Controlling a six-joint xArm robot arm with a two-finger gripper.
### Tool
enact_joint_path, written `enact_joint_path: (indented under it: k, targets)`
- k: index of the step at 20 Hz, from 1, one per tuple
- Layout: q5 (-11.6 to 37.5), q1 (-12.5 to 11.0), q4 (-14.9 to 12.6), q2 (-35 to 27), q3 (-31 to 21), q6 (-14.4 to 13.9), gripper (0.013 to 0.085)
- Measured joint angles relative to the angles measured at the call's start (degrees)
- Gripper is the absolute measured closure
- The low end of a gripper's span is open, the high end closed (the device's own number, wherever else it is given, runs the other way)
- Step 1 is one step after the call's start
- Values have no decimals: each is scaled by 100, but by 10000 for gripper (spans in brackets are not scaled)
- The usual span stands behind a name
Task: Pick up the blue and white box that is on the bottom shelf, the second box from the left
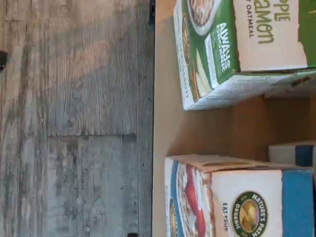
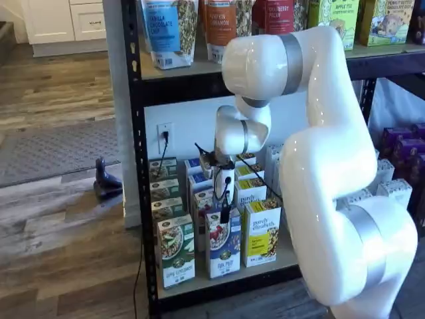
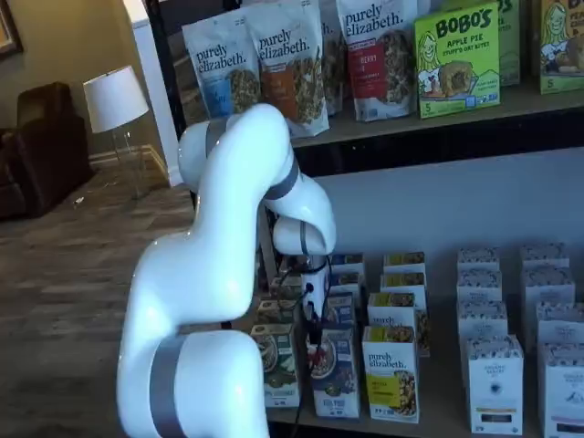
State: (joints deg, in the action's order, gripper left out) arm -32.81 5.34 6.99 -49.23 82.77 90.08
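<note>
The blue and white box stands at the front of the bottom shelf, between a green-and-white carton and a yellow carton. The gripper is already down at the upper part of the box, jaws spread wide, holding nothing. To do this well, it should probably centre on the narrow top, and clamp the side panels without nudging either neighbour. Fingertips are dark, small and blurred in both shelf views; the arm hides the shelf's left end. The wrist view shows no fingers, and crops both cartons.

Glossy white rounded arm with grey joint bands and thin black cables.
</note>
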Motion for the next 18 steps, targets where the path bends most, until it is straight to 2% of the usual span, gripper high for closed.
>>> enact_joint_path:
  k: [2, 5, 15, 18]
  targets:
    - [-52, 1, 262, -49, 96, 213, 130]
    - [-107, 20, 348, -141, 261, 258, 130]
    - [-131, 31, 67, -383, 549, 11, 130]
    - [-111, 14, -91, -489, 655, -101, 130]
